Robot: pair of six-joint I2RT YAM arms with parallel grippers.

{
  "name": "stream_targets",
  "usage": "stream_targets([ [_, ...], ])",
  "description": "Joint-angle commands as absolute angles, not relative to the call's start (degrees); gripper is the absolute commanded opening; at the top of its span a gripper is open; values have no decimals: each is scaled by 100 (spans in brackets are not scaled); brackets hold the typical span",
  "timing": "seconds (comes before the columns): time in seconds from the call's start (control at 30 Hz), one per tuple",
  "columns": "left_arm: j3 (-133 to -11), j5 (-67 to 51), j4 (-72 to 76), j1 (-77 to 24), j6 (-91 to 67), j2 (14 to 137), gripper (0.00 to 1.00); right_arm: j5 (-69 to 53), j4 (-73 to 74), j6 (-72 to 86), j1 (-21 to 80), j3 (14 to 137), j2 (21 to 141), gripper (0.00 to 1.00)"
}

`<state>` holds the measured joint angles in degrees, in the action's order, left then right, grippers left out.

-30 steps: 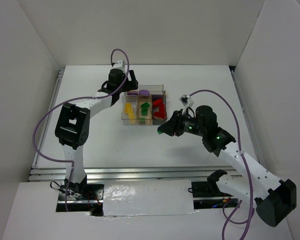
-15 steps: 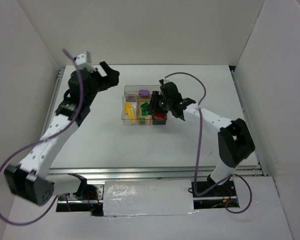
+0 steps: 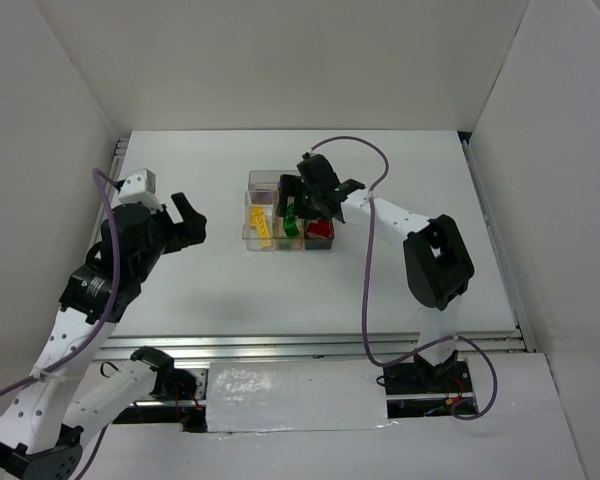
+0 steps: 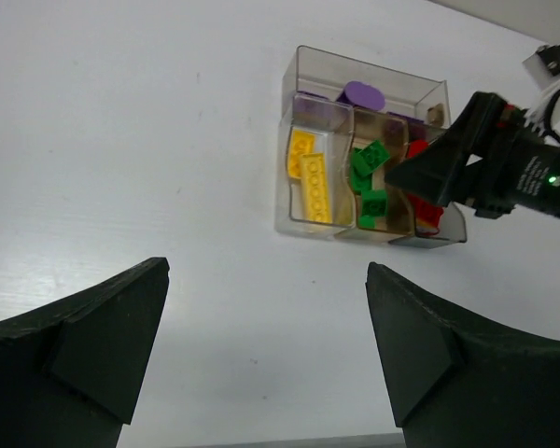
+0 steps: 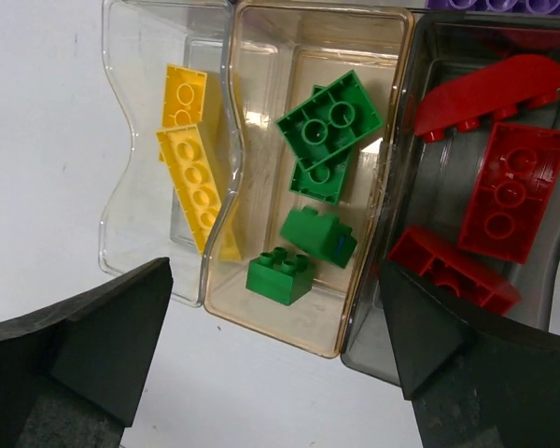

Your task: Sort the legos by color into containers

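The right gripper (image 5: 275, 350) hangs over the bins (image 5: 261, 56) of sorted bricks (image 5: 329, 119), fingers apart and empty; left gripper (image 4: 266, 345), fingers apart, near the table's (image 3: 280, 290) left edge

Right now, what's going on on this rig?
Lego sorting, apparently near done. The right gripper hovers open and empty over the green legos in the tan bin. The yellow legos lie in the clear bin, red legos in the dark bin, purple legos in the wider compartment behind. The left gripper is open, empty, off to the left. I see no loose pieces outside them.
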<state>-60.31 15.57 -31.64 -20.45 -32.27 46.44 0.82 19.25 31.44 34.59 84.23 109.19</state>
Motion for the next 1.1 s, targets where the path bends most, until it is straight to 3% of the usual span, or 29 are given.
stream_targets([
  [0.0,-6293,1968,-3779,-2066,-2769,4368,100,299,2108,3076,3560,8849,10793,100],
  [0.23,-6143,2680,-4113,-2065,-2733,4412,100,1069,2636,2787,3788,8799,9389,100],
  [0.4,-6529,3243,-4394,-2065,-2725,4307,100,2696,3347,2610,4349,7930,6933,100],
  [0.6,-6943,3970,-4693,-2057,-2601,3947,99,2856,4207,2593,4386,7532,4785,100],
  [0.87,-6864,4061,-4834,-2074,-2646,3253,99,3489,5983,2698,4377,7849,3202,100],
  [1.07,-6698,3876,-5123,-2074,-2680,2638,100,3630,6363,3006,4377,7612,2506,99],
])
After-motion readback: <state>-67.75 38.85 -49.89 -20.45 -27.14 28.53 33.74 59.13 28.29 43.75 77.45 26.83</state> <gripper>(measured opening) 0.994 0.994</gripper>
